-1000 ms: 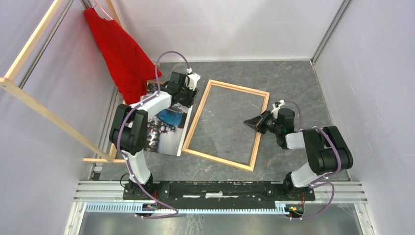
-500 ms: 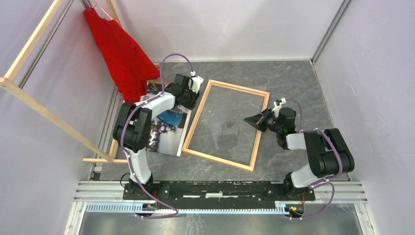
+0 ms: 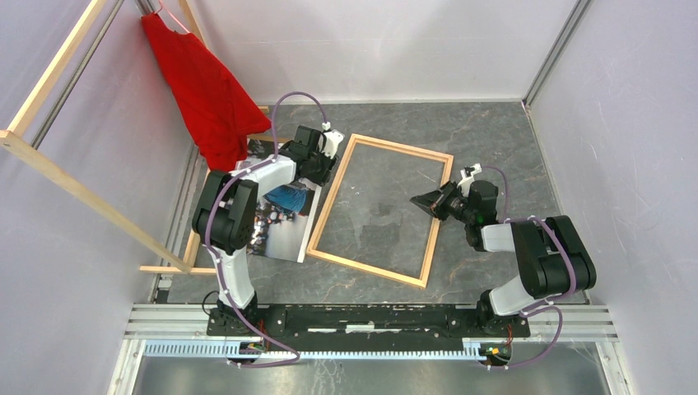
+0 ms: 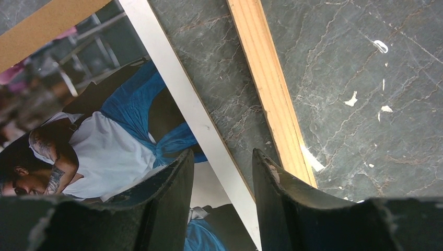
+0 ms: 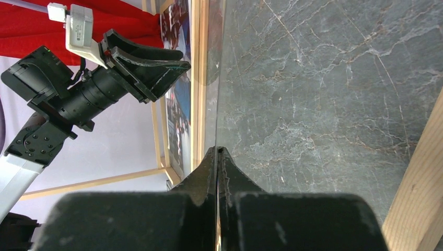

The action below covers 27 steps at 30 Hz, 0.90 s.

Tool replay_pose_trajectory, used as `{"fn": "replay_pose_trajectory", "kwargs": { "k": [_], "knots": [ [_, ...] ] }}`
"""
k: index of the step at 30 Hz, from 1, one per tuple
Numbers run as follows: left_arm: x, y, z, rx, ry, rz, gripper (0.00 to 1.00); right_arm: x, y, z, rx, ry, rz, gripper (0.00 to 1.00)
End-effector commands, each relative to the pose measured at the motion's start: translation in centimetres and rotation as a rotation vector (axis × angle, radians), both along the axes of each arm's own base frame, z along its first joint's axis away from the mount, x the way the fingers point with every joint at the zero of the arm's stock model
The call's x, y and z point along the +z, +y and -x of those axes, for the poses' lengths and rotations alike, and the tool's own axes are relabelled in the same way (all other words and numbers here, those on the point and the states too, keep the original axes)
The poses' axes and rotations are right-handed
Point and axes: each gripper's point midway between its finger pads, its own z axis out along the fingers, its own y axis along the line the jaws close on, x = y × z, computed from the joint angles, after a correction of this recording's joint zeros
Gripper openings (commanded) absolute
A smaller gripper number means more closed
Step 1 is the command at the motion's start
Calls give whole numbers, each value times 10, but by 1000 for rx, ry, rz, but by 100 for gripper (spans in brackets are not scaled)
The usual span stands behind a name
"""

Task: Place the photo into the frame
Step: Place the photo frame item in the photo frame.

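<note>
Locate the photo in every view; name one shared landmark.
Top external: the photo lies left of the frame.
Left wrist: photo fills the left half.
Right wrist: photo is a thin strip beyond the frame.
Shared landmark: the frame's rail nearest the photo.

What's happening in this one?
The left arm's fingers stand open over the right edge of the photo, right beside the left bar of the frame. The photo lies flat on the table, outside the frame. The right arm's fingers are shut over the frame's opening, apparently pinching a thin clear sheet. The photo is not yet in the frame.
</note>
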Motion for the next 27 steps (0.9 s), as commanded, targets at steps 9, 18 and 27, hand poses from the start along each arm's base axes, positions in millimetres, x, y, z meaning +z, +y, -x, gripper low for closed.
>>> {"fn": "replay_pose_trajectory", "kwargs": {
  "k": [9, 18, 27],
  "knots": [
    [-11, -3, -4, -41, -16, -26, 51, 36, -2, -18, -17, -175, -6, 0],
    [-15, -4, -2, -50, -9, -30, 51, 68, 5, -17, 26, -313, -49, 0],
    [-15, -5, -2, -57, -6, -29, 50, 61, 8, -15, 37, -285, -65, 0]
  ]
}}
